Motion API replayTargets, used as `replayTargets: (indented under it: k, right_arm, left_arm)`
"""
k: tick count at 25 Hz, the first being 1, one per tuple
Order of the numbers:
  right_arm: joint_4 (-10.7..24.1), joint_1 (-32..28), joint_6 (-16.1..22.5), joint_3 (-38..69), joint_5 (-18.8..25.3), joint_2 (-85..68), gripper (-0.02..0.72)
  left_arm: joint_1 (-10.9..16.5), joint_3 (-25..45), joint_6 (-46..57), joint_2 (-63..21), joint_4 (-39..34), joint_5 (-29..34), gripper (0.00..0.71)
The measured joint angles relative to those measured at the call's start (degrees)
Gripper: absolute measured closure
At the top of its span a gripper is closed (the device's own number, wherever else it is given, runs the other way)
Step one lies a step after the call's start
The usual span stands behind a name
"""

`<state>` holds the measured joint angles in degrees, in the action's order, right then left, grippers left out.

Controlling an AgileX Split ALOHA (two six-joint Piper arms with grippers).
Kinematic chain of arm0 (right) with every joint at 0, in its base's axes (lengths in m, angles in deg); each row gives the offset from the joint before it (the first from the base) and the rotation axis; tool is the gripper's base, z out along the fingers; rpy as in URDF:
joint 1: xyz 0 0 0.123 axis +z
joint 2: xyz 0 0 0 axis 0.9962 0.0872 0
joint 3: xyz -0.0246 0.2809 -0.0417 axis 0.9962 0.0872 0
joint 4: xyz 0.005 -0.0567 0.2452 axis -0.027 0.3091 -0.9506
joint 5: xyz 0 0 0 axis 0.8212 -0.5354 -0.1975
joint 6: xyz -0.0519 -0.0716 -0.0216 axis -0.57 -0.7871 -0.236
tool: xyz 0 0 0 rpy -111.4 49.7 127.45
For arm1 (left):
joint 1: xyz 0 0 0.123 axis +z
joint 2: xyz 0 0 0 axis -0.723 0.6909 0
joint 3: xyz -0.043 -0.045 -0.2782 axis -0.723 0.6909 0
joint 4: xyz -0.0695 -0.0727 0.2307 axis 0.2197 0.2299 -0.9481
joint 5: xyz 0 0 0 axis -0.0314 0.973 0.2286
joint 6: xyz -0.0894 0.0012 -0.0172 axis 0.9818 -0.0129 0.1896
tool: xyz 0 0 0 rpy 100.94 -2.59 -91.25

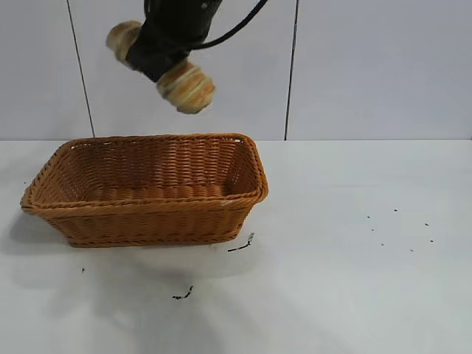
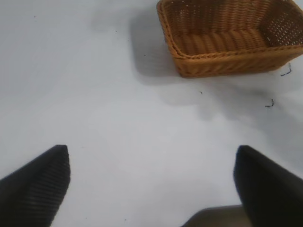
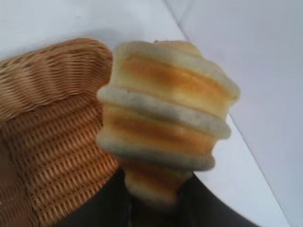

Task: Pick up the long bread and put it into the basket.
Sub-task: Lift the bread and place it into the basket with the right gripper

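The long bread, tan with orange-brown spiral ridges, hangs tilted in the air above the back of the basket. My right gripper is shut on its middle, with both bread ends sticking out. In the right wrist view the bread fills the centre, clamped in the right gripper, with the woven basket below and beside it. The basket is empty. My left gripper is open and empty over bare table, well away from the basket. It is out of the exterior view.
The white table carries small dark scraps just in front of the basket and tiny specks at the right. A pale panelled wall stands close behind the basket.
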<state>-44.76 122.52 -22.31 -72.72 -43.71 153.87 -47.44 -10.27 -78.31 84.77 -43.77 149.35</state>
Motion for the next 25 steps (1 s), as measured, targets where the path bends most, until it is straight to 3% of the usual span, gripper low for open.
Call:
replayTargets:
  k: [4, 11, 13, 17, 18, 21, 25]
  right_arm:
    - [-0.26, 0.00, -2.02, 0.00, 0.33, 2.14, 0.593]
    - [-4.41, 0.00, -2.37, -0.05, 0.21, 2.08, 0.580]
    - [-4.85, 0.00, -1.77, -0.05, 0.33, 2.08, 0.496]
    - [-4.92, 0.00, 1.42, -0.05, 0.95, 2.08, 0.152]
    - [-4.92, 0.00, 2.19, -0.18, 0.95, 2.02, 0.101]
    - [-4.92, 0.00, 3.03, -0.18, 1.01, 1.48, 0.029]
    - [-4.86, 0.00, 4.00, -0.18, 1.67, -1.15, 0.015]
  left_arm:
    - [0.00, 0.00, 0.00, 0.00, 0.00, 0.00, 0.018]
    - [0.00, 0.00, 0.00, 0.00, 0.00, 0.00, 0.018]
    - [0.00, 0.00, 0.00, 0.00, 0.00, 0.00, 0.018]
    - [0.00, 0.00, 0.00, 0.00, 0.00, 0.00, 0.018]
    - [0.00, 0.00, 0.00, 0.00, 0.00, 0.00, 0.018]
    - [0.00, 0.00, 0.00, 0.00, 0.00, 0.00, 0.018]
    - [0.00, 0.00, 0.00, 0.00, 0.00, 0.00, 0.018]
